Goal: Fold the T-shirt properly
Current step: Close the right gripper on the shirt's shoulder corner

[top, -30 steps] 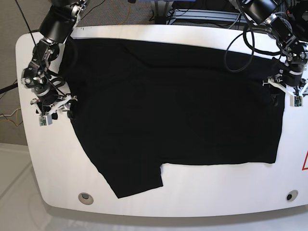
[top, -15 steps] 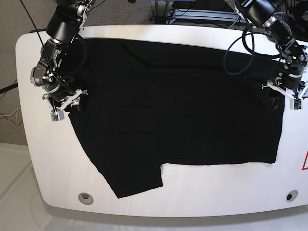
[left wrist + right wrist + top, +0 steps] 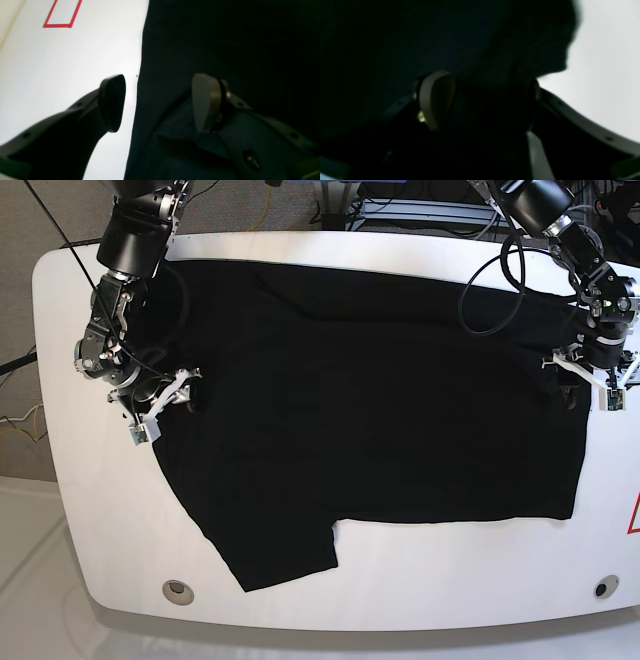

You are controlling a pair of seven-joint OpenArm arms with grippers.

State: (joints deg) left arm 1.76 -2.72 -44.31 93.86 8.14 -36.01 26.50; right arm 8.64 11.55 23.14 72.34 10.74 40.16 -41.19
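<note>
T-shirt (image 3: 370,410): black, spread flat across most of the white table (image 3: 60,480), one sleeve sticking out toward the near edge. The far side is already folded in, so you are at the opening grasp of the next fold.

Left gripper (image 3: 157,102): sits at the shirt's side edge, on the right of the base view. Jaws open and straddling the hem line, one finger over bare table, the other over cloth. Nothing pinched.

Right gripper (image 3: 482,100): at the opposite side edge of the shirt. Jaws wide apart, with dark cloth lying between and beneath them. The wrist view is very dark, so whether any fabric is already caught there is hard to say; it looks like not.

Judgement on the next move: you need each gripper low enough to get one finger under the hem, then close on a single edge layer. Match the two grasps along the same side line, or the fold will come out skewed. Thin cloth on a smooth table may slide instead of lifting, so close slowly.
</note>
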